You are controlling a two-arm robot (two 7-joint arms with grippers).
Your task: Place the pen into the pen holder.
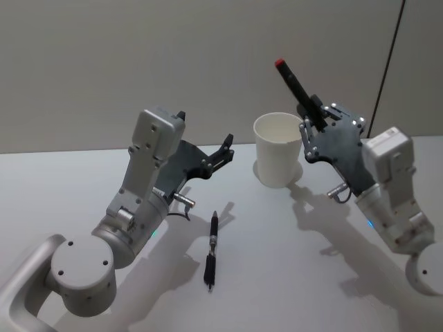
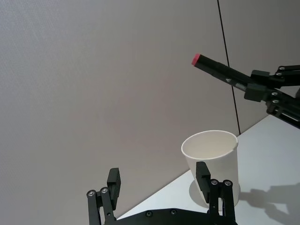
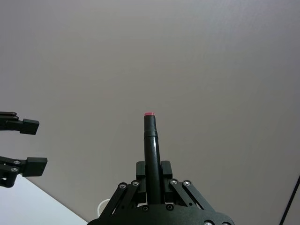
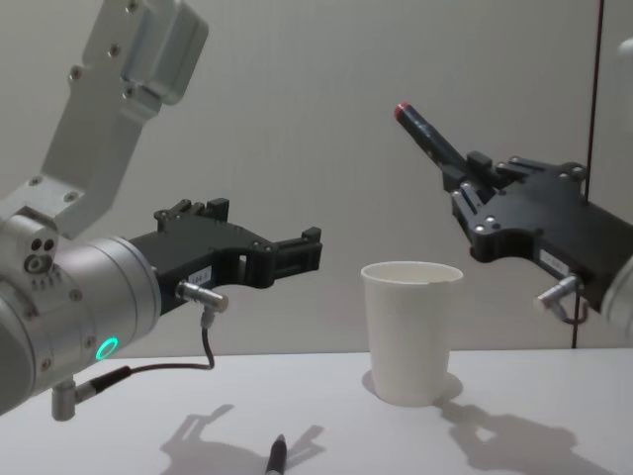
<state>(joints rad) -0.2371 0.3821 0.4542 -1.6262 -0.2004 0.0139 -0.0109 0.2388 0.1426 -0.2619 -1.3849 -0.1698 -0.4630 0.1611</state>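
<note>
Because the right gripper (image 1: pixel 315 116) is clamped low on the red-tipped pen (image 1: pixel 293 79), tilting it above and just right of the pen holder (image 1: pixel 277 158), apparently to line up a drop, the pen's lower end is hidden, while the left gripper (image 4: pixel 297 255) hangs spread and empty near a second pen (image 1: pixel 212 249) on the table (image 1: pixel 291 277).

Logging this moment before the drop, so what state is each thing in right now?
Cup: upright, no pen in it.
Red-tipped pen: held in the air, tilted.
Second pen: lying flat on the table.
Left gripper: open, empty.
Right gripper: shut on the red-tipped pen.
</note>
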